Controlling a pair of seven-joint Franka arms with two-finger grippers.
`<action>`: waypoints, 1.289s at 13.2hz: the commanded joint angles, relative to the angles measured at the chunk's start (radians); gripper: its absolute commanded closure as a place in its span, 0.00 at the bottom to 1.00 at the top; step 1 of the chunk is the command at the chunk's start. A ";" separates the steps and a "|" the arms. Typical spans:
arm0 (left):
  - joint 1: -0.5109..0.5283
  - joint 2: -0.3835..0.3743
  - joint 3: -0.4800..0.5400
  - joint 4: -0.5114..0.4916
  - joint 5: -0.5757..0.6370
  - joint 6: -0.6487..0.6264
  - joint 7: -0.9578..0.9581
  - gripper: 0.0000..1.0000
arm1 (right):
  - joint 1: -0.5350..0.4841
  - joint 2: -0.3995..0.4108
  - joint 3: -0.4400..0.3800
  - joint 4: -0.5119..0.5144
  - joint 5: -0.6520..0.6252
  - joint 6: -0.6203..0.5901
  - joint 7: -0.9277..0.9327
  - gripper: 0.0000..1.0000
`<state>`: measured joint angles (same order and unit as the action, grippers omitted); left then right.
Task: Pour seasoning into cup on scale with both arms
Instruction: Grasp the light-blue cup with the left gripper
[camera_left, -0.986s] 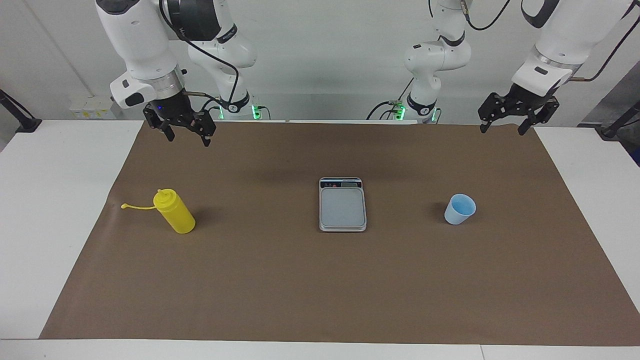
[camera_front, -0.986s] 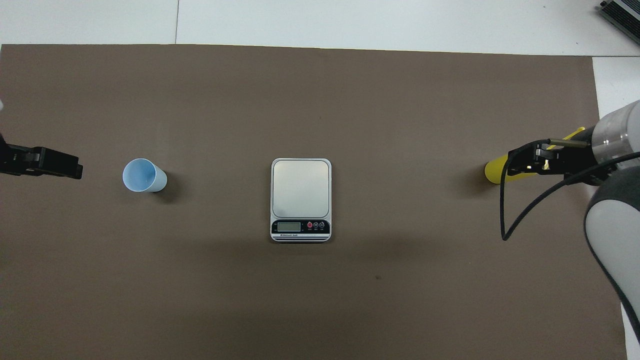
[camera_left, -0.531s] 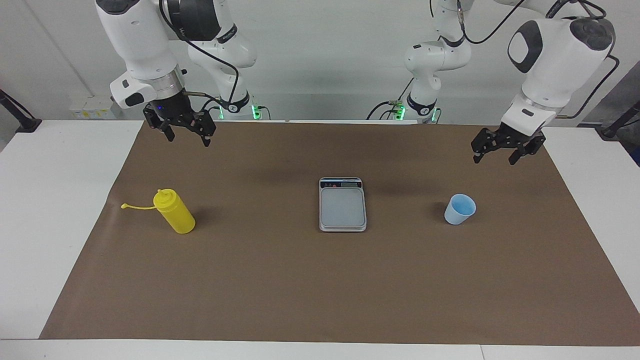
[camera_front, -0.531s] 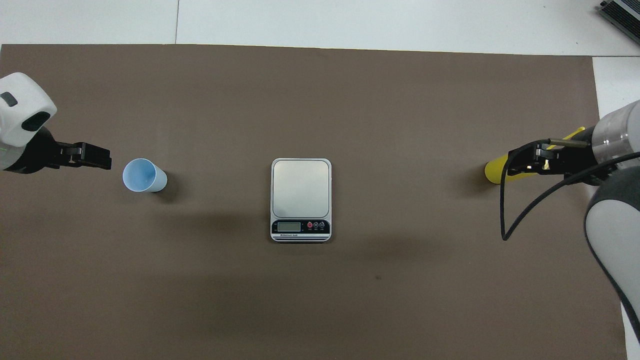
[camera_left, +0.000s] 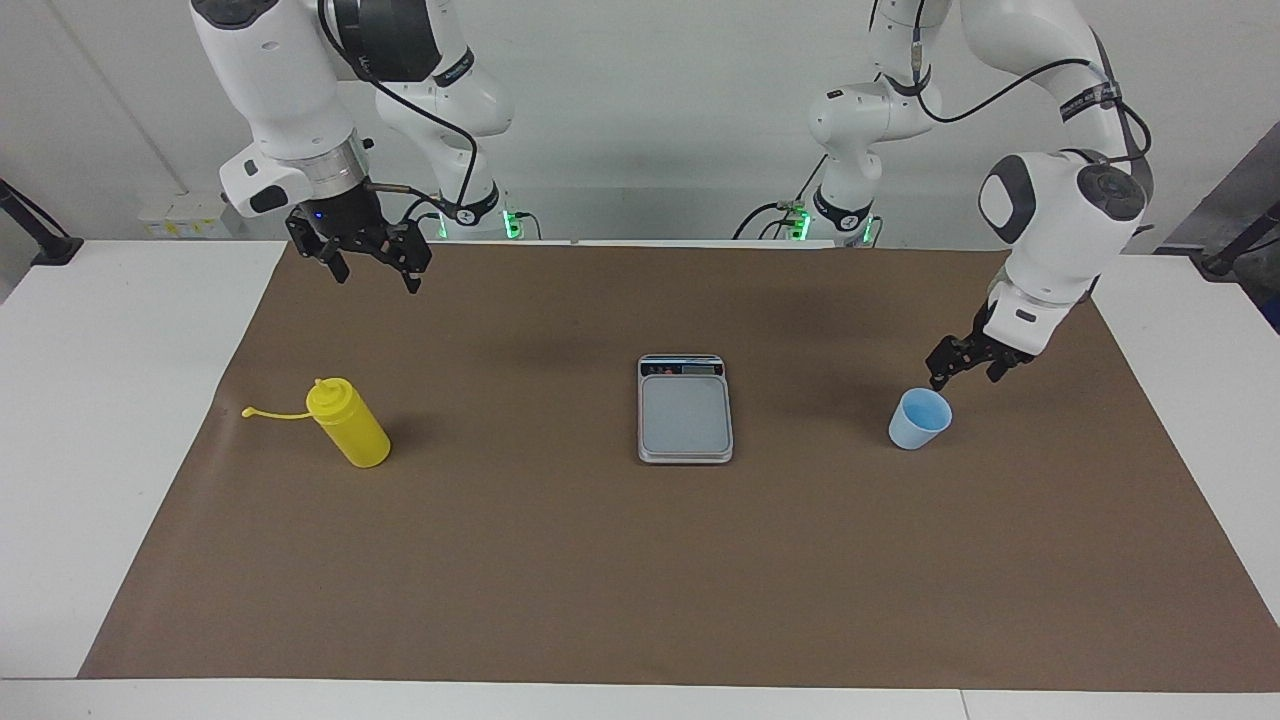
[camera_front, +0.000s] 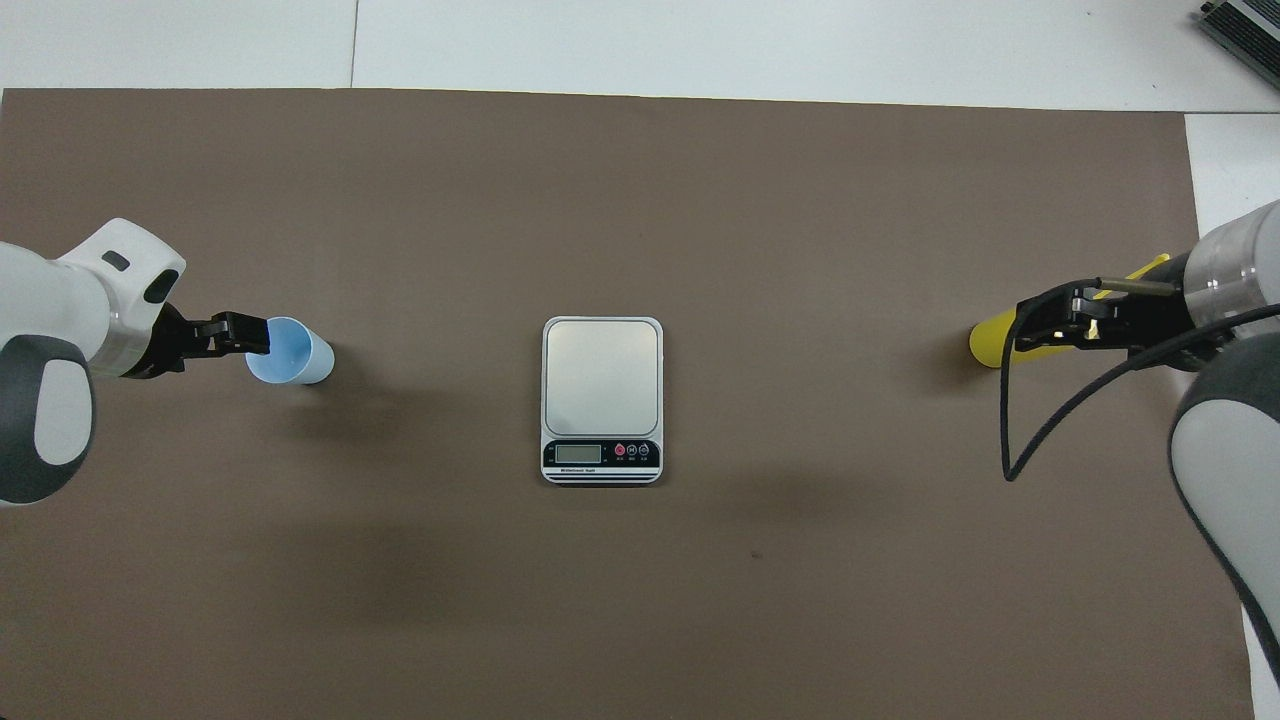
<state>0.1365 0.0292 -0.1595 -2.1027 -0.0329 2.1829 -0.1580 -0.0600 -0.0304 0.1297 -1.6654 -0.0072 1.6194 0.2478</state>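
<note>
Brown paper covers the white bench (camera_left: 130, 420). Centred on it lies the flat silver-grey kitchen scale (camera_left: 685, 410), nothing on its plate. Toward the left arm's end stands the small pale blue plastic cup (camera_left: 918, 418); the left hand (camera_left: 962, 364) hangs just above its rim, fingers parted, holding nothing. Toward the right arm's end stands the yellow plastic squeeze bottle (camera_left: 347, 423), upright; the right hand (camera_left: 372, 262) waits high above the paper, open and empty.

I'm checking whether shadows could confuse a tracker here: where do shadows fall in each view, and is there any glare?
Facing view: soft, even light; the cup and the yellow bottle each cast a short dark shadow on the brown mat, with faint arm shadows nearer the robots. Overhead view: a broad blurry arm shadow darkens the mat by the scale; its plate shows a mild sheen, no hard glare.
</note>
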 joint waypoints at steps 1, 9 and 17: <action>0.011 0.012 -0.008 -0.046 -0.034 0.084 -0.023 0.00 | -0.012 -0.022 0.002 -0.022 0.021 0.002 -0.021 0.00; 0.012 0.078 -0.006 -0.073 -0.062 0.153 -0.032 0.03 | -0.014 -0.022 0.002 -0.022 0.021 0.002 -0.021 0.00; 0.012 0.110 -0.005 -0.013 -0.058 0.106 -0.015 1.00 | -0.014 -0.022 0.002 -0.022 0.021 0.002 -0.021 0.00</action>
<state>0.1385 0.1288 -0.1595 -2.1556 -0.0799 2.3209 -0.1843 -0.0600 -0.0304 0.1297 -1.6654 -0.0072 1.6194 0.2478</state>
